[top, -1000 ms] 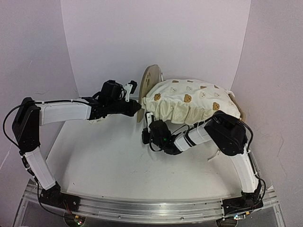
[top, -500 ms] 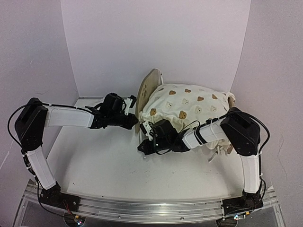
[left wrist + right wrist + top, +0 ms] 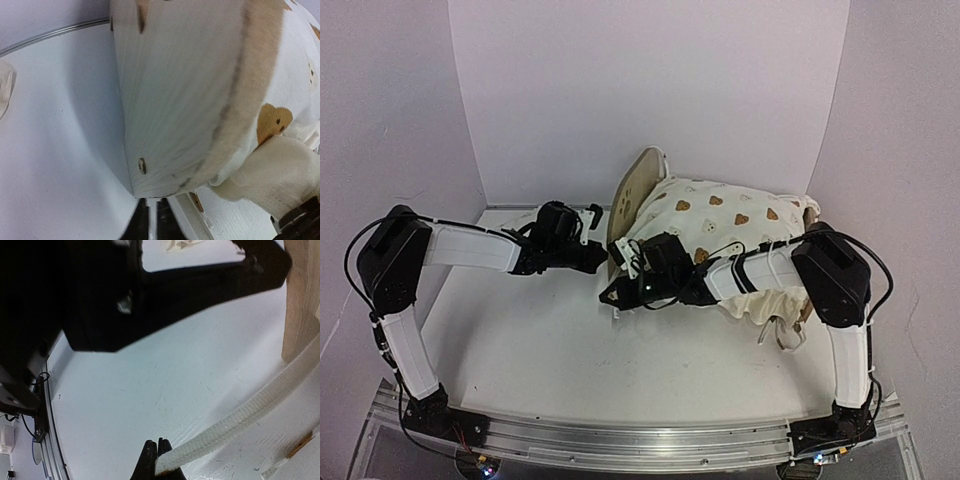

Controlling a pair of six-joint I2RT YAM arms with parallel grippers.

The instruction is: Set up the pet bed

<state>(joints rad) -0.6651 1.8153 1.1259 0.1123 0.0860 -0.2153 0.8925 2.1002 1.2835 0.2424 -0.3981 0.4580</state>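
The pet bed stands at the back of the table, its plywood headboard (image 3: 632, 192) upright and filling the left wrist view (image 3: 175, 100). A cream bear-print cushion (image 3: 720, 212) is heaped over the frame. My left gripper (image 3: 604, 258) is at the headboard's lower left corner. Its jaws (image 3: 152, 220) are slightly open with nothing visible between them. My right gripper (image 3: 610, 296) sits low in front of the headboard. It (image 3: 159, 460) is shut on the end of a ribbed white tie (image 3: 240, 420) that runs back past the wooden leg (image 3: 300, 300).
The footboard (image 3: 810, 206) pokes out at the cushion's right end, and loose ties (image 3: 782, 335) dangle under my right forearm. A scrap of cream cloth (image 3: 4, 85) lies at the left edge of the left wrist view. White walls stand close behind and beside the bed.
The right gripper has moved left and forward, drawing the tie out past the headboard. The bed and cushion have shifted. The left jaws have stayed slightly open.
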